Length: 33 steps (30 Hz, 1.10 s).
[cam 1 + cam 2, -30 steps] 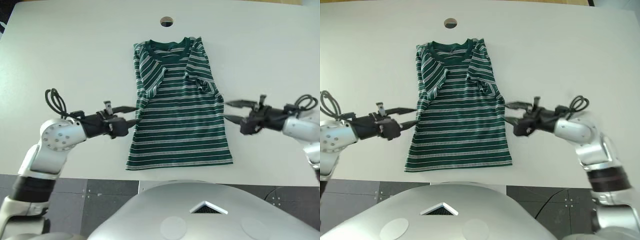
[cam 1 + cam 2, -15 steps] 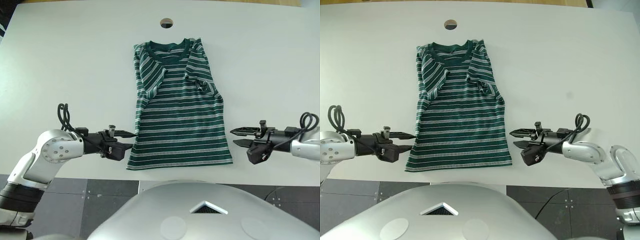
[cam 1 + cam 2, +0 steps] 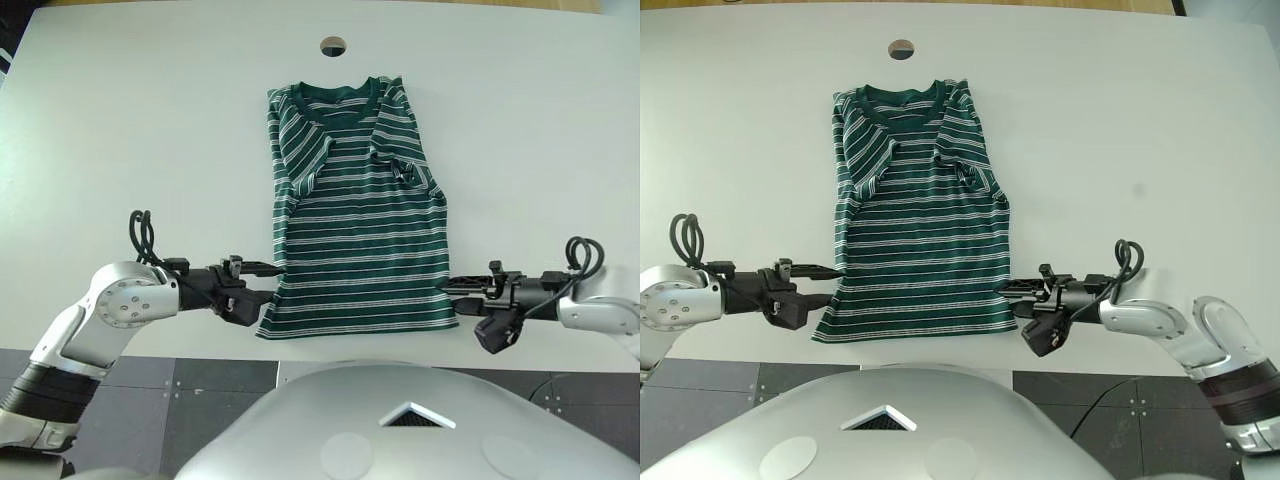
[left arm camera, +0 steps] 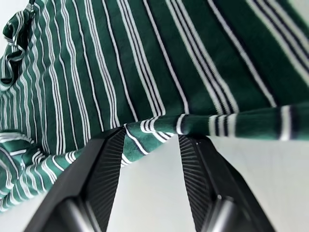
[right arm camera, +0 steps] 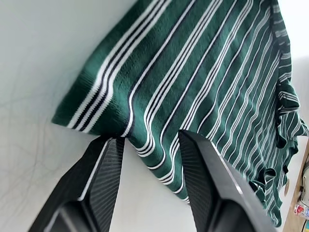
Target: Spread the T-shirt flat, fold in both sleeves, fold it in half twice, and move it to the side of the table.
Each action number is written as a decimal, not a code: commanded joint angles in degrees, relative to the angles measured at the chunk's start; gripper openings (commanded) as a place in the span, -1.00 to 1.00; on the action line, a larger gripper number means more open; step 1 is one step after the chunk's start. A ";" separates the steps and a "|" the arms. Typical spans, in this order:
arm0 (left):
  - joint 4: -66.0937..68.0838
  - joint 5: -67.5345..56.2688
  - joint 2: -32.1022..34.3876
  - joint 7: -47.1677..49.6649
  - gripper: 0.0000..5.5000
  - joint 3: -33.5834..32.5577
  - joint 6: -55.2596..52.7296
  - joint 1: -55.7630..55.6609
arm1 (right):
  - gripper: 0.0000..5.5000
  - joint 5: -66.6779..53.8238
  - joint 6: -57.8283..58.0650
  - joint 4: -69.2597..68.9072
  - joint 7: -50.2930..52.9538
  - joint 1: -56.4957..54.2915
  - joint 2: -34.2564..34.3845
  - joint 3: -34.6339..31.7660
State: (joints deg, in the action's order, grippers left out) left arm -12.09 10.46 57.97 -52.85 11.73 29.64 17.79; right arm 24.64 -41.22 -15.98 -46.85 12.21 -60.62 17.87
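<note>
While at 1 T-shirt, 2 grippers.

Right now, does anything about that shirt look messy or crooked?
Yes. On the shirt, the folded-in sleeve on the robot's right is bunched into a small crumple instead of lying flat; the other sleeve lies smoother.

T-shirt dk green, thin white + black stripes; table plain white.

T-shirt cut by wrist views' edges, one jaw tip of each gripper over side edge
</note>
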 commanded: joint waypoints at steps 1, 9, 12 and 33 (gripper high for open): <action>-0.82 2.75 2.12 -2.34 -0.25 1.56 -0.77 0.03 | -0.31 2.77 0.73 0.89 -3.07 -0.14 -0.19 3.08; -5.15 2.68 4.86 -5.45 -0.25 2.01 -1.09 -1.62 | -0.76 3.07 1.14 1.67 -3.33 -1.44 -0.17 4.77; -6.00 2.94 5.02 -6.70 -0.25 2.81 -1.51 -2.30 | -0.95 3.12 1.17 1.98 -3.02 -1.69 -0.03 4.99; -3.29 0.76 4.47 -5.81 -0.95 3.35 -2.64 -1.83 | -0.96 -8.81 9.37 -2.99 -7.52 2.94 -1.44 5.84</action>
State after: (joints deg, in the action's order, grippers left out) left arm -16.14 12.18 61.90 -59.24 16.09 27.84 14.28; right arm 18.00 -34.78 -16.99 -51.52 12.34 -60.74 22.33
